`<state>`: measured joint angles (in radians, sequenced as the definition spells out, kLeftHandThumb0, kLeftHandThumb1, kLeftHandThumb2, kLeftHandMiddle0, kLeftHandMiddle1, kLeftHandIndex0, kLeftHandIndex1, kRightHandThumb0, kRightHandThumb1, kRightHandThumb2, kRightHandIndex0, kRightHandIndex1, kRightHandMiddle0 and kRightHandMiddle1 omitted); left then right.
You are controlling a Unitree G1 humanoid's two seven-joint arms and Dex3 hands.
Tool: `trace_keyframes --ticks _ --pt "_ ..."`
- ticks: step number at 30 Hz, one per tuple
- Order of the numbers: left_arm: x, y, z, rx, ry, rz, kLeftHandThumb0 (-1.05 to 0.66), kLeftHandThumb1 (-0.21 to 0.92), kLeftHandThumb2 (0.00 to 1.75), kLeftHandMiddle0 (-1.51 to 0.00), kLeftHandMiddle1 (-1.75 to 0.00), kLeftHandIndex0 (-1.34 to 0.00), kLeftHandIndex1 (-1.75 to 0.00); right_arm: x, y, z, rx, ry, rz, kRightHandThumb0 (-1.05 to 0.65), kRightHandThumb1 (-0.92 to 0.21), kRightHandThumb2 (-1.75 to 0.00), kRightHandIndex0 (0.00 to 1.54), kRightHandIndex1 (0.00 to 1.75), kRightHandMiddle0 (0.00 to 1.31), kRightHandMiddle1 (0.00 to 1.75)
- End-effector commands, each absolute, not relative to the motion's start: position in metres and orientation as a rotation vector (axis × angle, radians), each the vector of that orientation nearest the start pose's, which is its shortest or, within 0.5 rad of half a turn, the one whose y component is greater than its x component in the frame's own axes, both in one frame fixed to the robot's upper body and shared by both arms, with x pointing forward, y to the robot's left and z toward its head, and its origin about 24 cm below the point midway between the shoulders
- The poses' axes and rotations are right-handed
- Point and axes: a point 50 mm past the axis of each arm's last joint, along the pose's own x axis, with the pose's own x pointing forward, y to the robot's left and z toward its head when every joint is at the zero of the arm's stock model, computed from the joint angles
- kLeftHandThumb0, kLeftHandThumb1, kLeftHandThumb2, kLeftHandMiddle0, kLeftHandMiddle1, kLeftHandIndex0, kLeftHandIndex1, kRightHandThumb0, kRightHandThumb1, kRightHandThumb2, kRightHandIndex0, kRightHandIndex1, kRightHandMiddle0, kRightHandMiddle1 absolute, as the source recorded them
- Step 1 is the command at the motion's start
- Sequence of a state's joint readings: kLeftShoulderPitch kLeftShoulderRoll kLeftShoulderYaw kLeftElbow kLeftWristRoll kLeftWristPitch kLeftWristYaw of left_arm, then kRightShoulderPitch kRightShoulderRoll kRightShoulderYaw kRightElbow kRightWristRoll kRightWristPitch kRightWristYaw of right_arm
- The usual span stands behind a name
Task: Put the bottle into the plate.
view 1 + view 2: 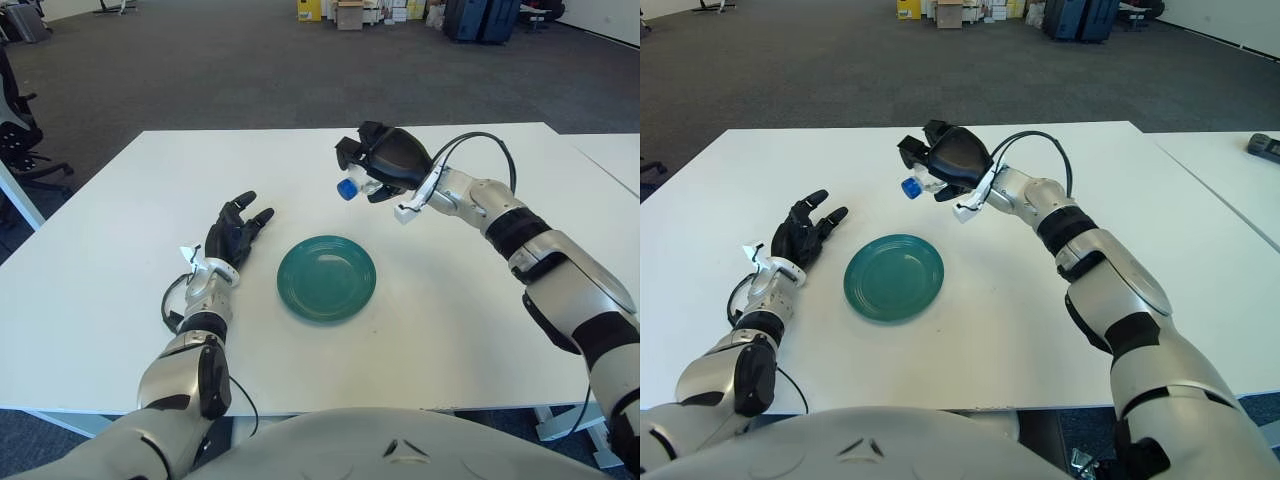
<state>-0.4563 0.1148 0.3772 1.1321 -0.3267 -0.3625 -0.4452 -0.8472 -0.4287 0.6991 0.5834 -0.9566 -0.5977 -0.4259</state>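
Grey carpet stretches behind a white table (450,330), with boxes and dark cases far back against the wall and an office chair at the left edge. From the left eye view, a green plate (326,277) sits bare near the middle of the table, nothing in it. Beyond it and a little to its right, the right hand (385,160) is raised off the table with its dark fingers wrapped around a small clear bottle (358,184); the blue cap (346,189) pokes out on the left side of the grip, so the bottle lies roughly sideways in the hand. Just left of the plate shows the left hand (232,235), fingers spread and holding nothing. From the right eye view the same layout reads a touch more clearly: the plate (894,277) is well apart from the bottle (925,182), which is carried in the air behind the plate's far rim, and the right hand (955,158) closes over most of its body, leaving only the cap (910,187) and neck exposed. The left hand (803,237) shows beside the plate on its left, idle. By my reading, the pick-up is done and the carry is under way, about 1 step short of placing. The next move calls for bringing the right hand toward the robot and down over the plate's centre, then loosening the fingers low enough that the sideways bottle does not roll out over the shallow rim.
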Motion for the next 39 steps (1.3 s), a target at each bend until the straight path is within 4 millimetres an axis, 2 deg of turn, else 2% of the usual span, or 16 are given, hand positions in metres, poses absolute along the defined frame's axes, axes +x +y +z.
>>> trace_keyframes --ticks 1,8,12,20,27,29,32,39 --pt "0.286 0.204 -0.05 -0.391 0.273 0.004 -0.9 0.92 0.92 -0.48 -0.79 -0.19 -1.12 0.324 -0.053 0.125 -1.423 -1.043 0.629 0.0 -0.1 -1.58 0.77 1.74 0.54 1.75" --pt "0.289 0.2 -0.048 -0.364 0.269 -0.006 -0.88 0.92 0.9 -0.42 -0.75 -0.16 -1.11 0.315 -0.042 0.113 -1.442 -1.009 0.697 0.0 -0.07 -1.61 0.79 1.75 0.56 1.75" --pt "0.289 0.198 -0.047 -0.348 0.261 -0.014 -0.88 0.92 0.89 -0.39 -0.73 -0.15 -1.1 0.307 -0.037 0.104 -1.436 -1.007 0.735 0.0 0.02 -1.67 0.86 1.75 0.68 1.66" --pt "0.292 0.196 -0.045 -0.319 0.254 -0.008 -0.89 0.92 0.9 -0.37 -0.68 -0.14 -1.1 0.296 -0.035 0.101 -1.394 -0.952 0.814 0.0 0.07 -1.71 0.89 1.75 0.74 1.63" --pt "0.293 0.195 -0.044 -0.306 0.26 -0.005 -0.89 0.92 0.93 -0.39 -0.62 -0.14 -1.09 0.286 -0.031 0.094 -1.313 -0.851 0.912 0.0 0.1 -1.71 0.91 1.75 0.82 1.51" --pt "0.294 0.195 -0.044 -0.305 0.264 -0.006 -0.9 0.92 0.94 -0.39 -0.61 -0.14 -1.08 0.284 -0.028 0.084 -1.291 -0.821 0.93 0.0 0.1 -1.71 0.91 1.75 0.82 1.53" --pt "0.294 0.194 -0.044 -0.307 0.269 -0.004 -0.9 0.92 0.95 -0.4 -0.61 -0.14 -1.09 0.281 -0.023 0.064 -1.257 -0.775 0.957 0.0 0.06 -1.72 0.88 1.74 0.72 1.66" --pt "0.295 0.194 -0.044 -0.31 0.276 0.001 -0.91 0.92 0.96 -0.42 -0.61 -0.15 -1.1 0.28 -0.018 0.062 -1.199 -0.768 0.982 0.0 -0.01 -1.65 0.84 1.7 0.62 1.74"
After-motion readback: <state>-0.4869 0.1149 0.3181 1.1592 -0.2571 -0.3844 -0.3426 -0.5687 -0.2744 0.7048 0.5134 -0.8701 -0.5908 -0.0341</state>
